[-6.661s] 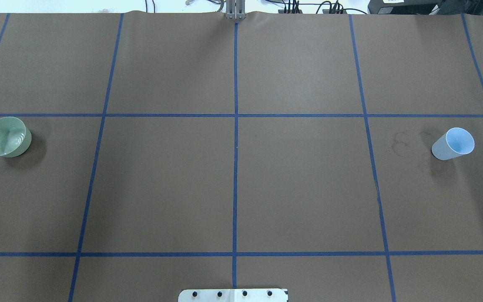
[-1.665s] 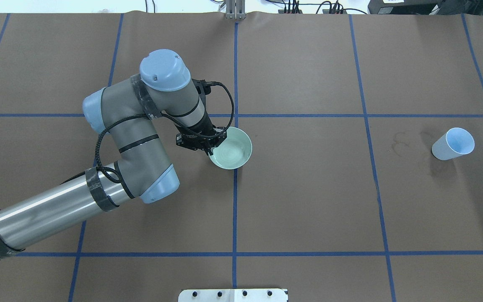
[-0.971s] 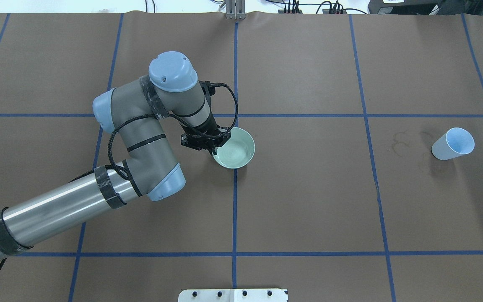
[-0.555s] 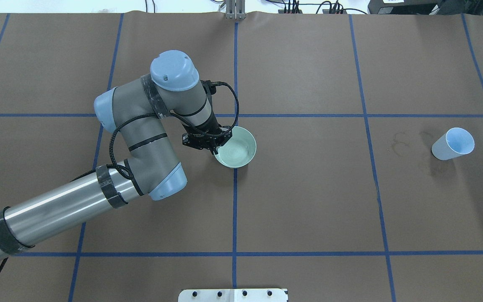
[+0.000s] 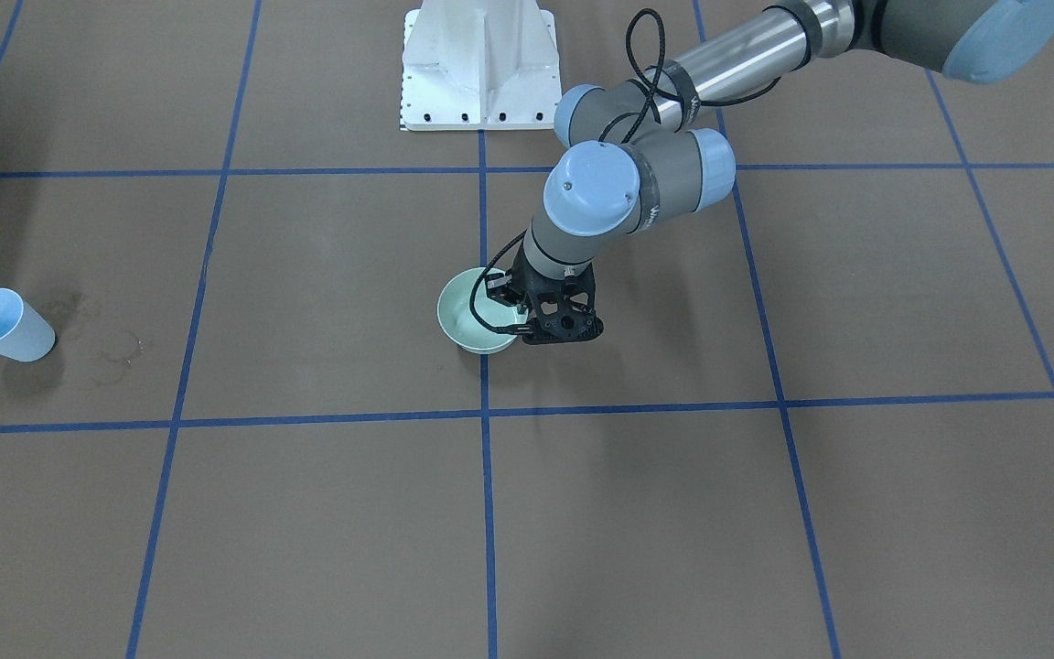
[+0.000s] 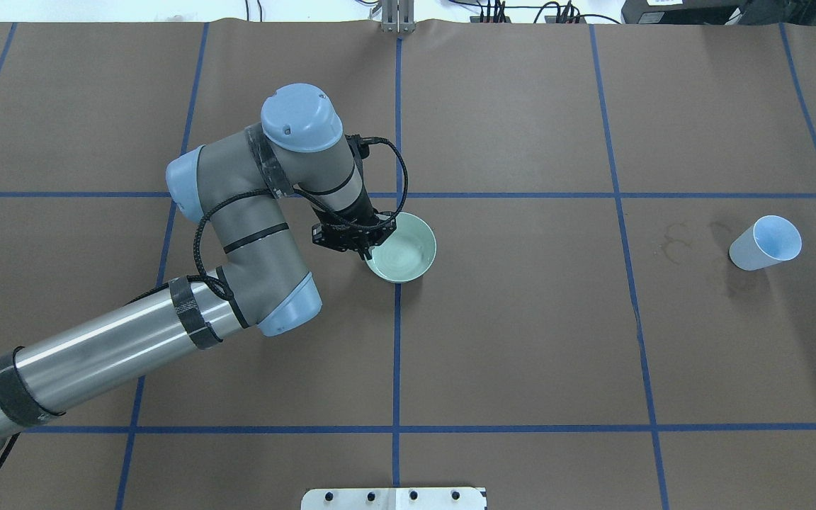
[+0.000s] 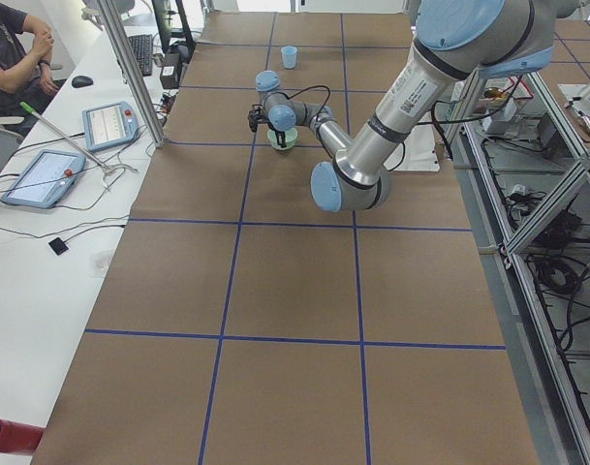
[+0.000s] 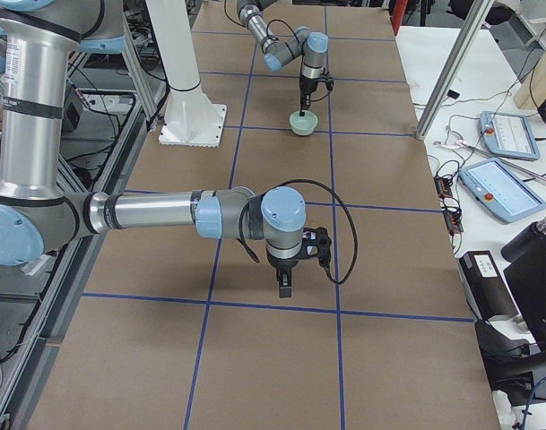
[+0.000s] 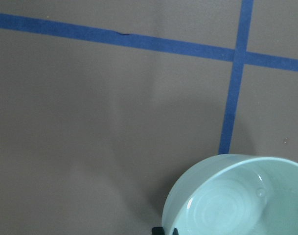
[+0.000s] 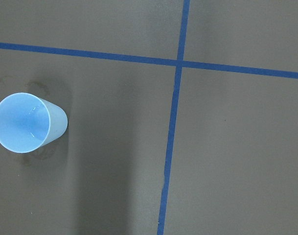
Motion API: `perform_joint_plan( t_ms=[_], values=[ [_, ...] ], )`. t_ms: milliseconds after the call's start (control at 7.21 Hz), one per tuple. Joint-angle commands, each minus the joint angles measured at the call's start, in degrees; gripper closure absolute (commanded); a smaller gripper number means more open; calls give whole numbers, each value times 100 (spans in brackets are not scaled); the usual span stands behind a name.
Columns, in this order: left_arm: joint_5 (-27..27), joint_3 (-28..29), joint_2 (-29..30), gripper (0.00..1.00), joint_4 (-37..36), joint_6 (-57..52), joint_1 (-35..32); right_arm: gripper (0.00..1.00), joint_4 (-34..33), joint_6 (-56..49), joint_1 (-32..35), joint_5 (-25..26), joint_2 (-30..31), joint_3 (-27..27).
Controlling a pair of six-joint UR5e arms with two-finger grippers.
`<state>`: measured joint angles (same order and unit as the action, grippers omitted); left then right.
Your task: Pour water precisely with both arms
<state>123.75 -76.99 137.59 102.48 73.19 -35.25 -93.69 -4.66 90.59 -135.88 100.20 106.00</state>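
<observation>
Overhead exterior: L arm [image 6: 96, 354] comes in from the left edge and reaches to mid-table. L gripper [image 6: 363, 249] has its fingers narrow, pinched on the near-left rim of the green bowl [image 6: 402, 248]. The bowl stands upright across the centre tape line [image 6: 396, 354]; whether it sits on the paper or hangs just above it, can't tell. The water [image 9: 237, 210] shows only as faint rings and a small bubble inside the bowl in the L wrist view, so it looks to be in there, not spilled. Change: a few secs ago the bowl stood alone at the table's far left w/ no arm in sight. Now it is gripped at the middle, and over the last 2 secs or so it crept a little further right across the line. Right of centre are dried ring stains [image 6: 676, 242], then the blue cup [image 6: 766, 243] near the right edge, upright, same spot as before, nothing gripping it. R arm [image 8: 156, 213] is outside the overhead view. In the exterior right view its R gripper [image 8: 285, 285] points down at the table; open or closed, can't tell. R wrist cam looks down on the cup [image 10: 26, 122] from above, off to one side. Meaning, as I judge it: the transport leg for the bowl is about done and no pour has begun. Bowl and cup are well apart, so the cup probably has to be fetched by the R side before any pouring.
</observation>
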Motion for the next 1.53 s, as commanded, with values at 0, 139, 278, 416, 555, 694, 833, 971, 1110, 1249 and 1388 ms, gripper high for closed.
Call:
perform_joint_plan(
  t_ms=[0, 139, 278, 416, 555, 694, 833, 971, 1110, 1249, 1388],
  values=[
    [0, 44, 4, 33, 9, 2, 9, 0, 0, -9, 2, 0, 0, 0],
    [0, 44, 4, 19, 9, -6, 44, 0, 0, -9, 2, -17, 0, 9],
    [0, 18, 13, 12, 35, 20, 35, 0, 9, -9, 2, -96, 0, 52],
    [26, -200, 5, 12, 35, 168, -43, 0, 9, -17, 2, -332, 17, 96],
    [61, -602, -39, 12, -43, 195, -209, 0, 192, -61, -15, -508, 218, 349],
    [218, -911, -187, 12, -183, 204, -341, 0, 1290, -27, -146, -527, 481, 351],
    [272, -940, -285, 12, -193, 196, -351, 0, 2623, 61, -582, -536, 849, 299],
    [281, -949, -320, 12, -193, 196, -360, 0, 3481, 819, -909, -536, 879, 177],
    [281, -949, -373, 12, -184, 187, -360, 0, 4325, 1470, -1391, -449, 870, 115],
    [273, -940, -374, 12, -184, 187, -360, 0, 5264, 1485, -1665, -309, 870, -303],
    [264, -914, -391, 12, -184, 161, -360, 0, 6396, 1520, -1737, -116, 870, -882]
  ],
)
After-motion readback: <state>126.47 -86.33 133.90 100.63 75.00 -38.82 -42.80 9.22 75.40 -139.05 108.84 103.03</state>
